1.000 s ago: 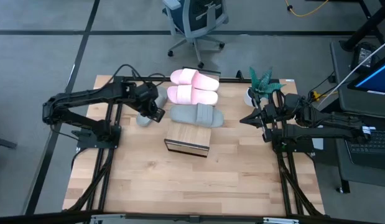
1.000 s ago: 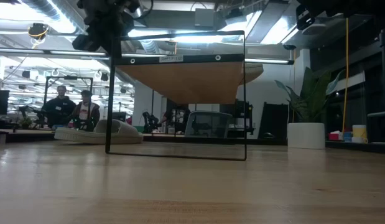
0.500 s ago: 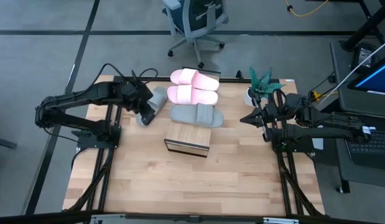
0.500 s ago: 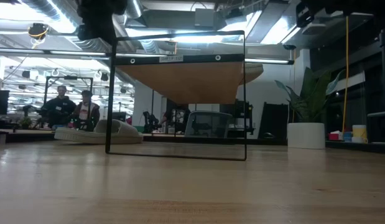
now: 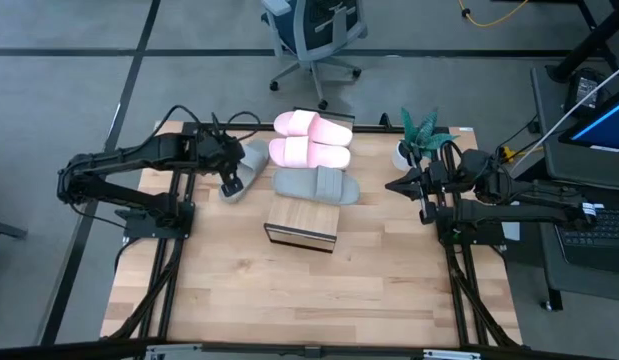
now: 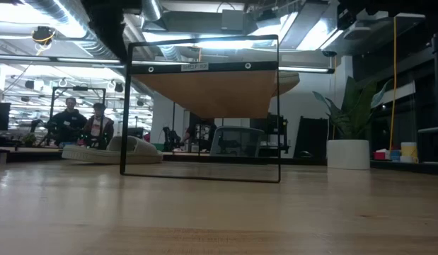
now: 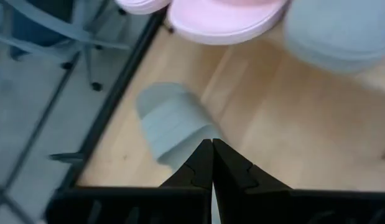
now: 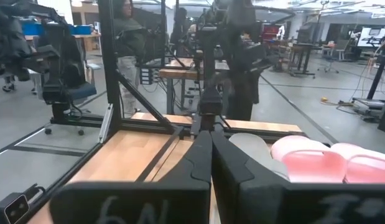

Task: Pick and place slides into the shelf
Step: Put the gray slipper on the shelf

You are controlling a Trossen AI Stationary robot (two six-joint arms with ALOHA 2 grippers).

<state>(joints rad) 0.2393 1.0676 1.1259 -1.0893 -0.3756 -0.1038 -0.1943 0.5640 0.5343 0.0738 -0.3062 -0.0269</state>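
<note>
A: Where do your slides lie?

B: Two pink slides point(image 5: 311, 140) and one grey slide point(image 5: 317, 185) rest on the shelf point(image 5: 302, 222). The fourth slide point(image 5: 246, 165) lies on the table point(image 5: 289, 290), left of the shelf.

A: And your grippers?

B: Your left gripper point(image 5: 230, 184), fingers pressed together on nothing, hangs over that fourth slide. Your right gripper point(image 5: 392, 187), likewise clenched and empty, waits near the plant point(image 5: 422, 131).

In the left wrist view, the two pink slides point(image 7: 226, 18) and a grey-green slide point(image 7: 341, 28) were blurred and cut off by the frame's edge. The closed left gripper point(image 7: 212, 163) hid part of the loose grey-green slide point(image 7: 170, 124). In the low view, only the right gripper sat above the frame, unseen
</note>
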